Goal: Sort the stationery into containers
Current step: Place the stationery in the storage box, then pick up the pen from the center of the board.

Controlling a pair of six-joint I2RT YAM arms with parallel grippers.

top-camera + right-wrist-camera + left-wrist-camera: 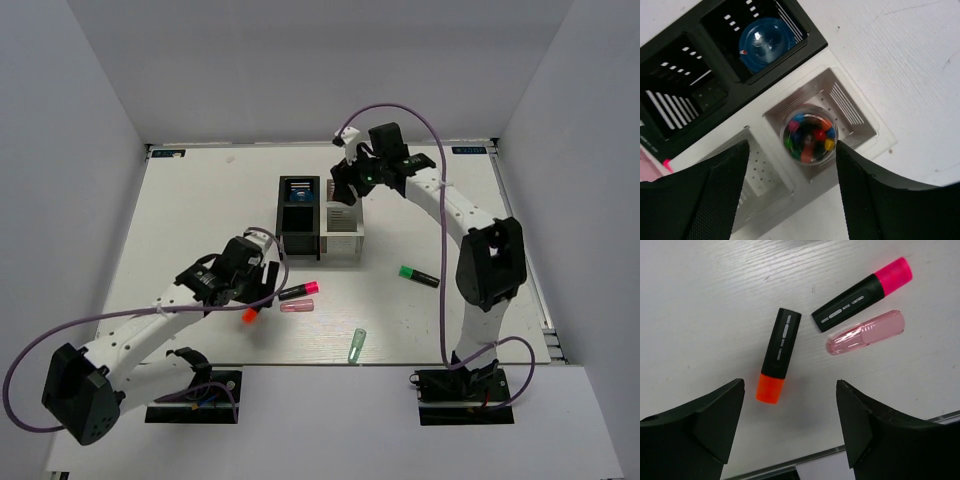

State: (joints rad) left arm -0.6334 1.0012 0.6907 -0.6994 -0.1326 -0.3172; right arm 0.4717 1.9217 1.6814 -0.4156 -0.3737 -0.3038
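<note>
From above, my left end effector hides most of the black orange-capped marker. In my right wrist view, the contents of the round clear tub are too small to identify, and the left edge cuts off a pink object.

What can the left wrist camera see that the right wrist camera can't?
Left wrist only: the orange-tipped pen. Right wrist only: the black bins, the white bins, a blue tape roll in one black bin, a round tub of coloured bits in one white bin. Both: the white table, the black marker with a pink end and the pink translucent stick, plus an open end effector, the left end effector in one, the right end effector in the other.
</note>
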